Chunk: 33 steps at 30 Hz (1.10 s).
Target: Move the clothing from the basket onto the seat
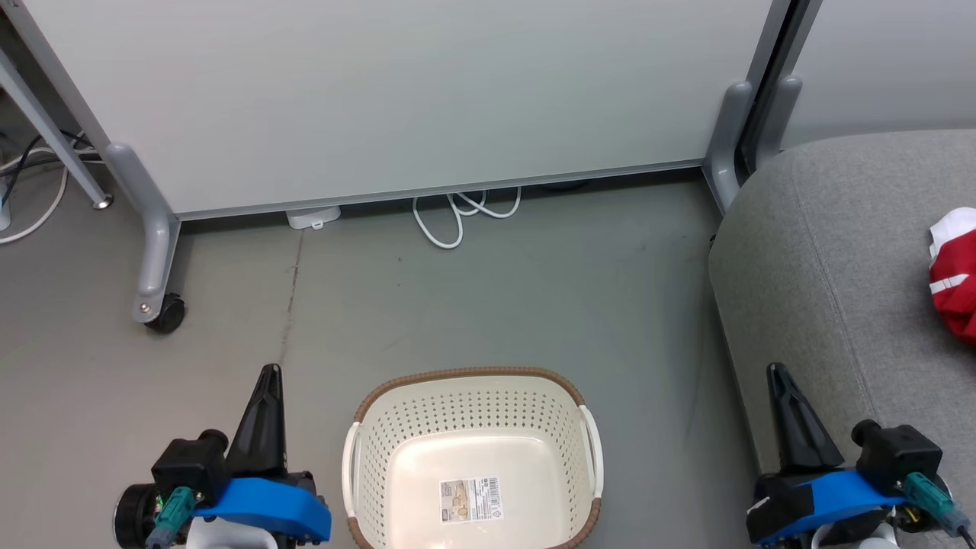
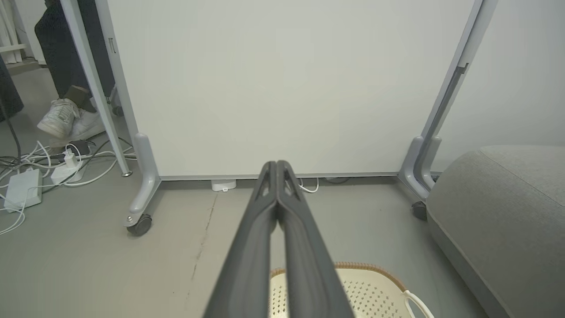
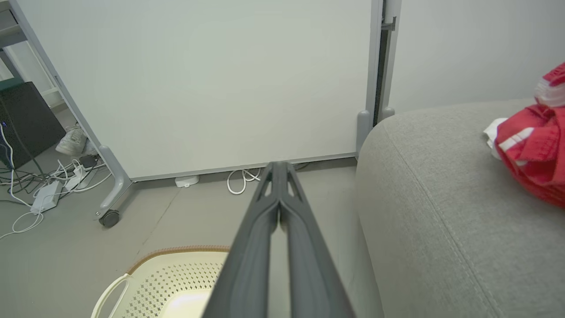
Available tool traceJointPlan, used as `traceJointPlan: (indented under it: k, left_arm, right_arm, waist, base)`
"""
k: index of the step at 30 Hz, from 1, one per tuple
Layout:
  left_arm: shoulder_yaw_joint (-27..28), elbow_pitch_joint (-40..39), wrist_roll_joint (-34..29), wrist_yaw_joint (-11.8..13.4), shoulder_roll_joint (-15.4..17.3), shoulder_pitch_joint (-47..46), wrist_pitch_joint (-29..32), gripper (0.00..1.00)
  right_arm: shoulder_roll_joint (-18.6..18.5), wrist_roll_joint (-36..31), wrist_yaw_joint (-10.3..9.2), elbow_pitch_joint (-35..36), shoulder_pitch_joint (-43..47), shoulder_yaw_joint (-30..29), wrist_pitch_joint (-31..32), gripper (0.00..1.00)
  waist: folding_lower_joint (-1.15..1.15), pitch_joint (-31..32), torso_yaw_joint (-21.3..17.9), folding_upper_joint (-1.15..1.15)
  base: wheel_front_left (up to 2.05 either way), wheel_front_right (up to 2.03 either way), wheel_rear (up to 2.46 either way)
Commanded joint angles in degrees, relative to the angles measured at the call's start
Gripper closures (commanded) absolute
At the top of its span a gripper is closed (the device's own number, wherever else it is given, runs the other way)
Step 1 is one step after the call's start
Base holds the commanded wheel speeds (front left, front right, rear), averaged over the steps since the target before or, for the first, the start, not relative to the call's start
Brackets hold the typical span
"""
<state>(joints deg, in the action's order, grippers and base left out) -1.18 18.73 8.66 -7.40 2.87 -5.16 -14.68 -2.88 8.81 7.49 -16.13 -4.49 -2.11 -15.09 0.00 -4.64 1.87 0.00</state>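
Head view, starting from our left: loose cables (image 1: 30,206) lie on the grey floor (image 1: 534,290) beside a pale partition panel (image 1: 396,99), whose left leg ends in a black caster (image 1: 166,313). Nearer to us hang our left jaws. In the left wrist view their two dark fingers (image 2: 256,247) are pressed together to the tips, with nothing between them.

Next comes the laundry basket (image 1: 473,374), standing upright on the floor at the middle of the near edge, cream with a brown woven-look rim. Its bare bottom shows a paper label (image 1: 470,499). Beyond it a white cord (image 1: 457,217) loops out from under the panel.

A strip of floor separates the basket from the grey sofa (image 1: 823,267) on our right. Our right jaws hover over the sofa's near left edge. The right wrist view shows those fingers (image 3: 251,247) closed tip to tip, also holding nothing.

Farthest right, the red clothing (image 1: 957,282) with white stripes lies bunched on the sofa seat, well apart from the basket. We cannot tell the shirt from the shorts.
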Motion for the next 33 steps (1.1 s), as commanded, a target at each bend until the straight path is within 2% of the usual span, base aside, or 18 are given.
traceJointPlan:
  k: [1,16,33]
  left_arm:
    - [0.3,-0.5,2.8,0.0,0.0,-0.5,0.7,1.0]
    - [1.8,-1.5,18.9,0.0,0.0,-0.7,4.8,1.0]
    - [3.3,-2.3,34.1,0.0,0.0,-0.9,8.7,1.0]
  right_arm:
    - [0.0,2.7,0.0,0.3,-0.4,-0.2,0.8,1.0]
    - [0.0,18.9,0.0,0.9,-0.6,-1.1,4.9,1.0]
    - [0.0,34.1,0.0,1.3,-1.0,-1.9,8.9,1.0]
  waist:
    - [0.0,0.1,0.0,0.0]
    - [0.0,0.6,-0.3,0.0]
    - [0.0,1.2,-0.5,0.0]
  base:
    - [0.0,0.0,0.0]
    - [0.0,0.0,0.0]
    - [0.0,0.0,0.0]
